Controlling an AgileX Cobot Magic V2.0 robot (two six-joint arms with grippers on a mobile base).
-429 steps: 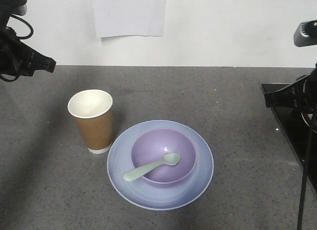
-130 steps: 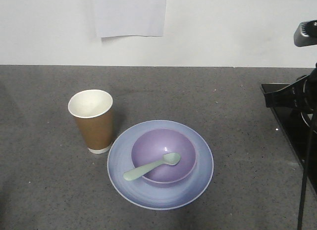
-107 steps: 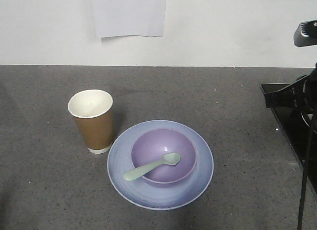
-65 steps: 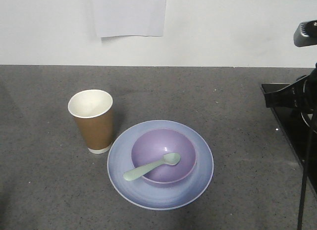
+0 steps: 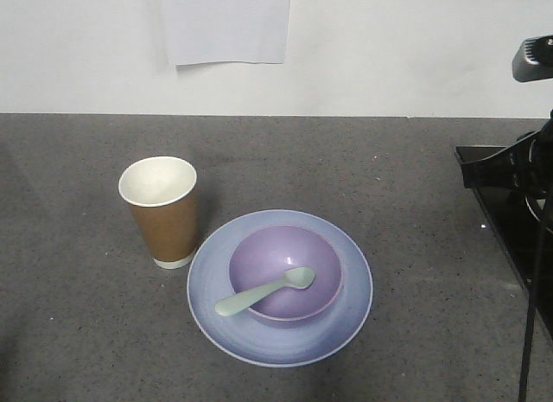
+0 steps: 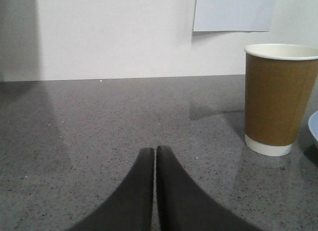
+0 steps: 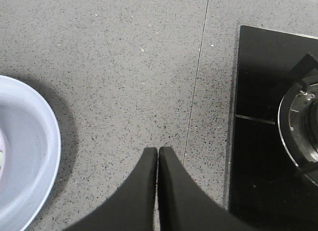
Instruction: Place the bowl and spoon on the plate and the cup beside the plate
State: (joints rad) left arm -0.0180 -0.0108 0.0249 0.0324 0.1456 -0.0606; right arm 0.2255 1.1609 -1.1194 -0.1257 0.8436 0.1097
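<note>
While both claws, left (image 6: 155,156) and right (image 7: 157,159), are pressed closed and empty, the cup (image 5: 162,210) stands beside the plate (image 5: 346,320).

Bowl (image 5: 285,272) on plate (image 5: 337,324), spoon (image 5: 263,291) in bowl, cup (image 5: 162,212) touching plate's left

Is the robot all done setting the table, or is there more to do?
It looks done. The bowl sits on the plate, the spoon rests in the bowl with its handle over the rim, and the cup stands upright just beside the plate. Nothing is in hand: the left gripper and right gripper are both shut and empty, away from the dishes. Nothing seems left.
</note>
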